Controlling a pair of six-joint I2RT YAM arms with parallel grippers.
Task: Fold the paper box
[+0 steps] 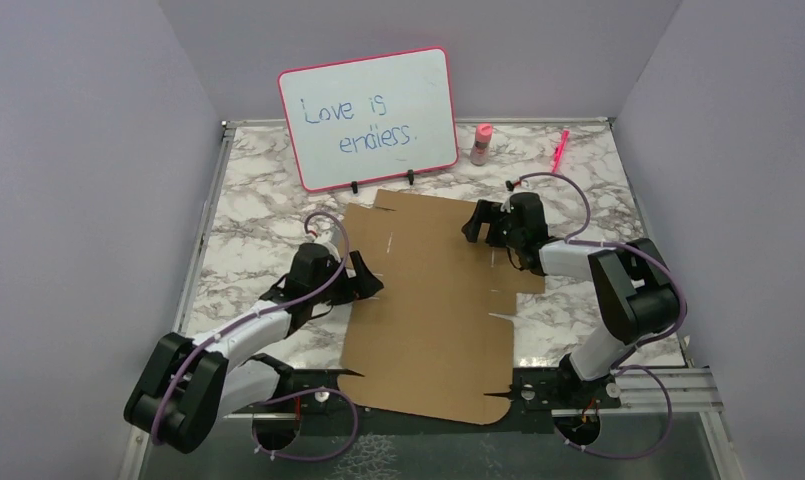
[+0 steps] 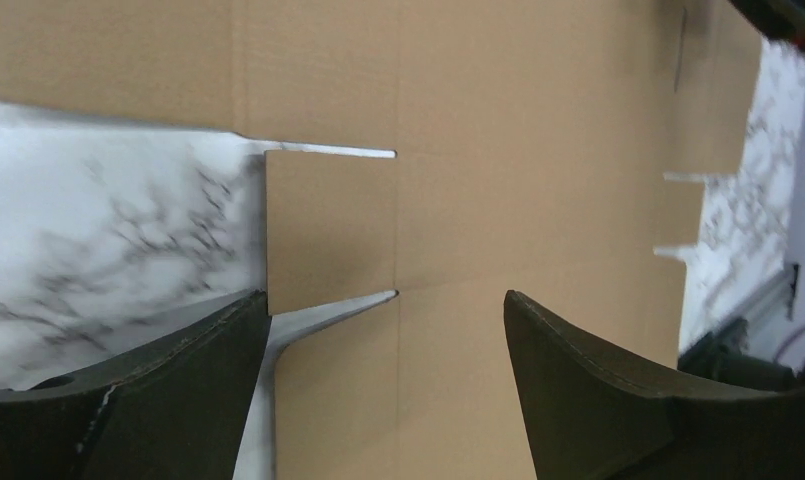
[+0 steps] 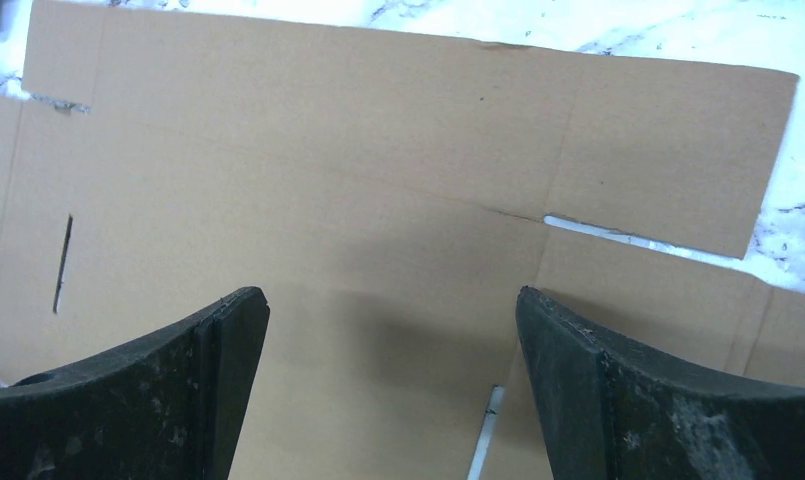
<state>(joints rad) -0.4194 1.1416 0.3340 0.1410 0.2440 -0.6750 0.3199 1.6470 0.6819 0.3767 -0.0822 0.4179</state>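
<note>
The paper box (image 1: 433, 300) is a flat brown cardboard sheet with flaps and slots, lying unfolded on the marble table. My left gripper (image 1: 368, 280) is open at the sheet's left edge; in the left wrist view (image 2: 383, 330) its fingers straddle a cut beside a small side flap (image 2: 328, 230). My right gripper (image 1: 481, 225) is open above the sheet's upper right part; in the right wrist view (image 3: 393, 340) its fingers hang over bare cardboard (image 3: 378, 200) near a slot (image 3: 598, 232). Neither gripper holds anything.
A pink-framed whiteboard (image 1: 368, 115) stands at the back, close to the sheet's far edge. A pink bottle (image 1: 481, 143) and a pink marker (image 1: 559, 150) lie at the back right. The sheet's near edge lies between the arm bases.
</note>
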